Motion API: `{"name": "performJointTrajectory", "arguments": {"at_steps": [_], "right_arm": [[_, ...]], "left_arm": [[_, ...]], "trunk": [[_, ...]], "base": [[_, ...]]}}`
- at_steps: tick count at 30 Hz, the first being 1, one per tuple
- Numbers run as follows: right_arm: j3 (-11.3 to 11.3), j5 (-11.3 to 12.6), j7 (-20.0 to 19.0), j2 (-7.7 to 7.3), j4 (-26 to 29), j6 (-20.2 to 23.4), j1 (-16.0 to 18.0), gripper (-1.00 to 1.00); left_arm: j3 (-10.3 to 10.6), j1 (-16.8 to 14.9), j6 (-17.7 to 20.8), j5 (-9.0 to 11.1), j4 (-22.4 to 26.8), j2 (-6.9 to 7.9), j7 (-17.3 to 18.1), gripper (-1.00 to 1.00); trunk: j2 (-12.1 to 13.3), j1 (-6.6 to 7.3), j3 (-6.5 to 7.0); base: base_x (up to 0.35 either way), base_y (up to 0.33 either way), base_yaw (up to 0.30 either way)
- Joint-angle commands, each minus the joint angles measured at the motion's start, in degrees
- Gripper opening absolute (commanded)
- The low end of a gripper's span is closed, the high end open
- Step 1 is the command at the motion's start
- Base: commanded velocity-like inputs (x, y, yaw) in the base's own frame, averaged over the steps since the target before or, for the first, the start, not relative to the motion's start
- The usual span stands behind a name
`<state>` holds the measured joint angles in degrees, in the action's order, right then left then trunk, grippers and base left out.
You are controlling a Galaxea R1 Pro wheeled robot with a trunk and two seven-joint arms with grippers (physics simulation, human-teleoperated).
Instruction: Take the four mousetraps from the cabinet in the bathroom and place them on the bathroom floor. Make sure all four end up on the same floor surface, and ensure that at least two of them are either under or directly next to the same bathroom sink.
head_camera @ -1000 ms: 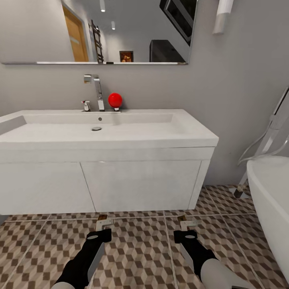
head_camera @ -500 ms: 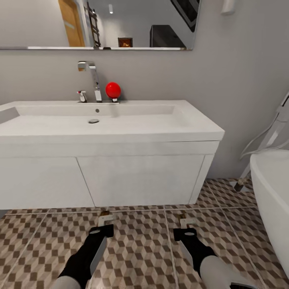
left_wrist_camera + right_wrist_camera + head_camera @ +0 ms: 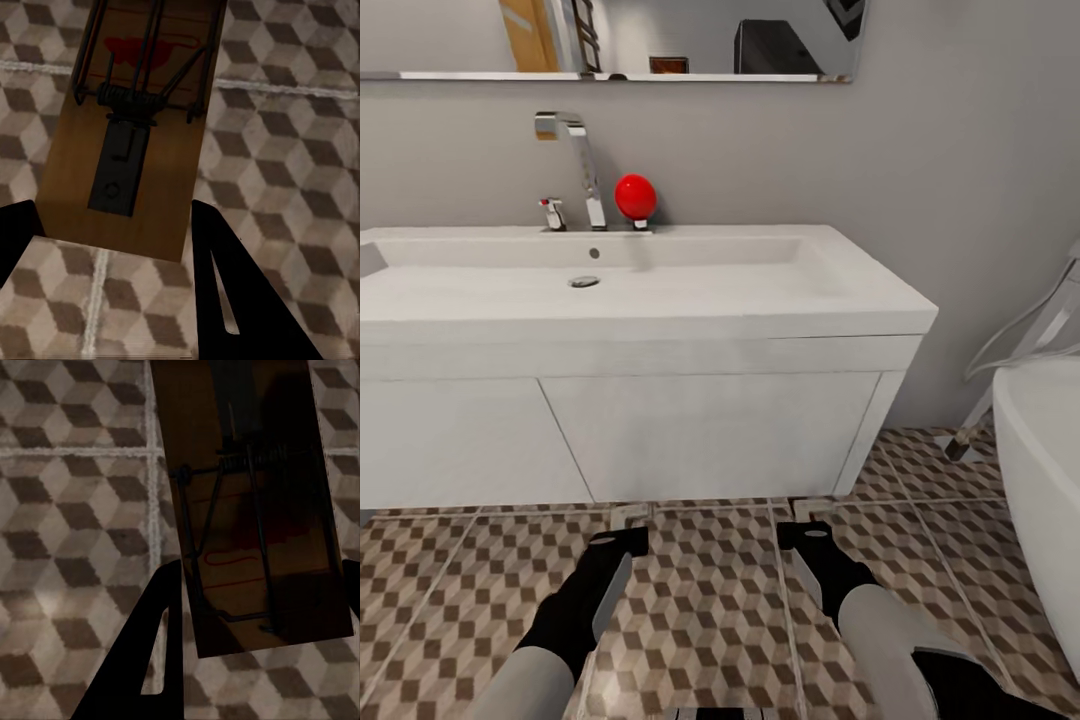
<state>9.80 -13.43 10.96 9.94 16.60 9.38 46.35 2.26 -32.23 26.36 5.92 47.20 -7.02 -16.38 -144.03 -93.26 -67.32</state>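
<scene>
No readable text, label, brand, number or sign on anything

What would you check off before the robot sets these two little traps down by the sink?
1. Left end effector holds a mousetrap: ok.
2. Right end effector holds the second mousetrap: ok.
3. Bathroom floor below both arms bare of other items: ok.
4. Both end effectors close to the sink front: ok.
5. Traps low enough to release gently: cannot tell.
6. Other two traps already placed: cannot tell.
</scene>
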Motion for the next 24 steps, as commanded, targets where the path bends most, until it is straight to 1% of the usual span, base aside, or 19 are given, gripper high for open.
{"name": "performJointTrajectory", "arguments": {"at_steps": [1,14,17,20,24], "right_arm": [[0.36,-0.48,-0.12,0.06,0.08,0.3,0.03,-1.0],[0.39,-0.46,-0.14,0.06,0.01,-0.15,0.06,-1.0],[0.39,-0.48,-0.14,0.06,-0.83,-0.29,0.06,-1.0],[0.35,-0.66,-0.18,0.06,-1.68,-1.04,0.06,-1.0],[0.24,-1.05,0.11,0.06,-1.37,-1.51,0.06,-1.0]], "left_arm": [[0.17,-0.02,0.25,0.4,-0.05,0.11,-0.4,-1.0],[0.01,-0.03,-0.37,0.41,-0.1,0.25,-0.4,-1.0],[0.0,-0.03,-0.42,0.4,-0.09,0.25,-0.4,-1.0],[-0.01,-0.03,-0.43,0.4,-0.04,0.25,-0.4,-1.0],[-0.01,-0.03,-0.43,0.4,0.23,0.25,-0.4,-1.0]], "trunk": [[-0.04,-0.01,-0.28],[-0.21,-0.34,-3.16],[-0.25,-0.42,-3.82],[-0.29,-0.5,-4.49],[-0.35,-0.6,-5.37]], "base": [[0.0,0.0,0.0],[0.0,0.0,0.0],[0.0,0.0,0.0],[0.0,0.0,0.0],[0.0,0.0,0.0]]}}
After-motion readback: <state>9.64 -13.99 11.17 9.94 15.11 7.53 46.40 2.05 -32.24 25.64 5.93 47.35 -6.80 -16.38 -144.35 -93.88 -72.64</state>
